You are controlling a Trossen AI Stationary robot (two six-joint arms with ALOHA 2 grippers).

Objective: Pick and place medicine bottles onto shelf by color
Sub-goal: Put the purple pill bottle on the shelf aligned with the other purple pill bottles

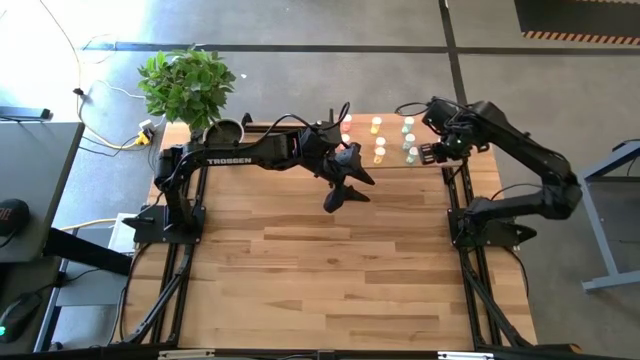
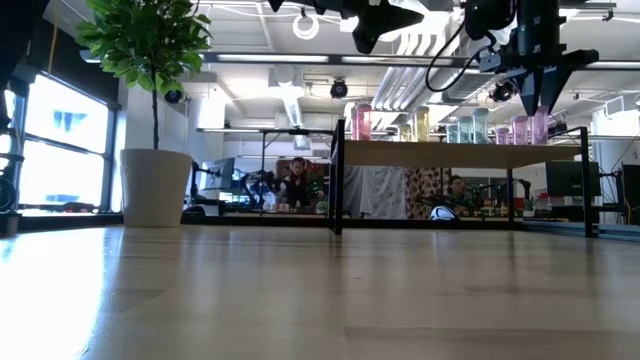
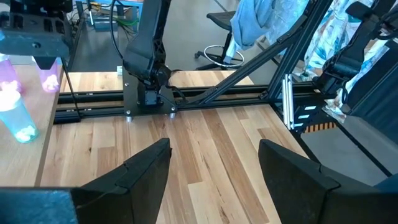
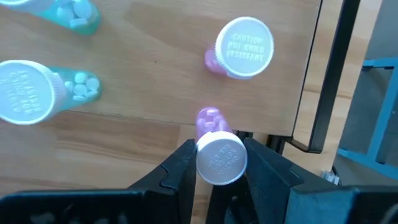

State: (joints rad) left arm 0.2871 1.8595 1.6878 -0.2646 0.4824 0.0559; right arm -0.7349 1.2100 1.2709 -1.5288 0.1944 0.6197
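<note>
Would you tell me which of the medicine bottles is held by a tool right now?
The purple white-capped bottle between the right tool's fingers; the other bottles stand free on the shelf.

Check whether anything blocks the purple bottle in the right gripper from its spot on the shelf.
Nothing visible does. The right gripper holds the purple bottle between its jaws at the shelf edge; bare wood lies ahead of it. The other purple bottle stands apart, farther in. The left gripper hovers over the table, clear of the shelf.
</note>
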